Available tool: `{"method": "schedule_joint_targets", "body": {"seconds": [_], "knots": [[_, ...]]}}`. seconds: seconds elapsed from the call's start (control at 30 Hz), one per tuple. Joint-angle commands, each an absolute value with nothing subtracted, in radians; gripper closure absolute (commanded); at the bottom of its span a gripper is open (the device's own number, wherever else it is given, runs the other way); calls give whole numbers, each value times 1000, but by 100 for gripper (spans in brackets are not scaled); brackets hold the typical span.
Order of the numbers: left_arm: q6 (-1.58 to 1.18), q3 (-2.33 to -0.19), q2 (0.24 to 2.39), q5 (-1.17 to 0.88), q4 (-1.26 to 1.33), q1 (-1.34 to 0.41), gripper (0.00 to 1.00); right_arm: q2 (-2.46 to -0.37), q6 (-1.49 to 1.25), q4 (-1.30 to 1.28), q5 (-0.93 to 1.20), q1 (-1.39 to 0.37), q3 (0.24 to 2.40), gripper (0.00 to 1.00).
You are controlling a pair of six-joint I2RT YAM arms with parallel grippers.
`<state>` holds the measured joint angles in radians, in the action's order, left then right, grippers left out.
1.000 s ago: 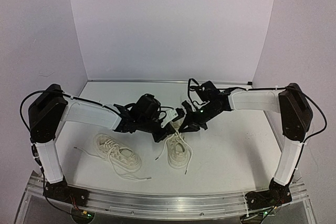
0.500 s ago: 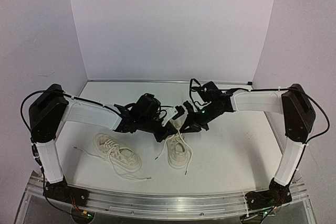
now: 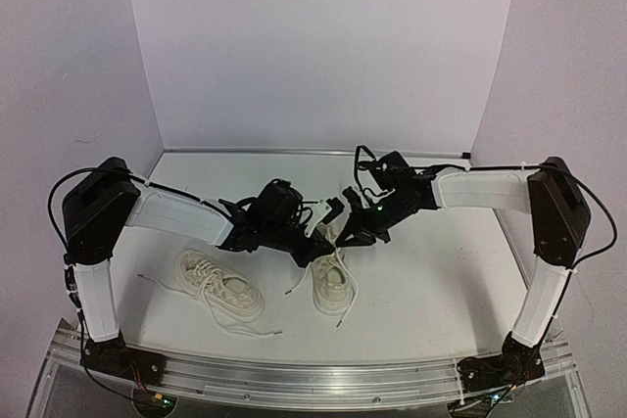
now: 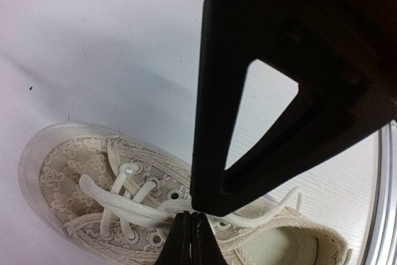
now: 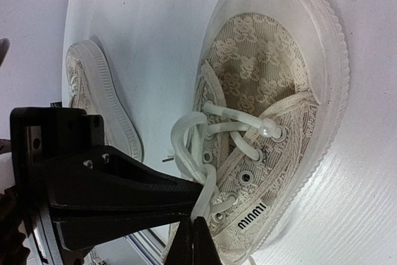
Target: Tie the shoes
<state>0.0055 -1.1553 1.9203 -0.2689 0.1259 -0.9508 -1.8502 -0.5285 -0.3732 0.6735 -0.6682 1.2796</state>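
The right tool point(image 5: 195, 237) was pinched shut on a lace loop point(image 5: 178, 144) of the middle shoe point(image 3: 331, 286) on the worktop point(image 3: 431, 261). The left tool point(image 4: 189, 234) was closed on a strand point(image 4: 124, 200) (apparently gripping it). I judged this the knot-forming stage; the next move called for bringing the left tool's strand further in to the loop, with the right tool holding still. The other shoe point(image 3: 220, 289) lay with laces trailing.

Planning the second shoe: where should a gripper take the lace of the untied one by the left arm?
Grip the lace trailing from the shoe toward the near edge, close to its free end, from straight above. That stretch lies flat and alone on the table, so jaws can likely straddle it crosswise.
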Motion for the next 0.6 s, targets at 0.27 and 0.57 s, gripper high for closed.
{"method": "schedule_joint_targets", "body": {"seconds": [0.27, 0.57], "knots": [[-70, -1155, 1948, -346, 205, -951, 100, -1790, -520, -324, 711, -672, 1267, 100], [-209, -1139, 1989, -377, 367, -948, 100, -1796, -536, -289, 770, -678, 1227, 100]]}}
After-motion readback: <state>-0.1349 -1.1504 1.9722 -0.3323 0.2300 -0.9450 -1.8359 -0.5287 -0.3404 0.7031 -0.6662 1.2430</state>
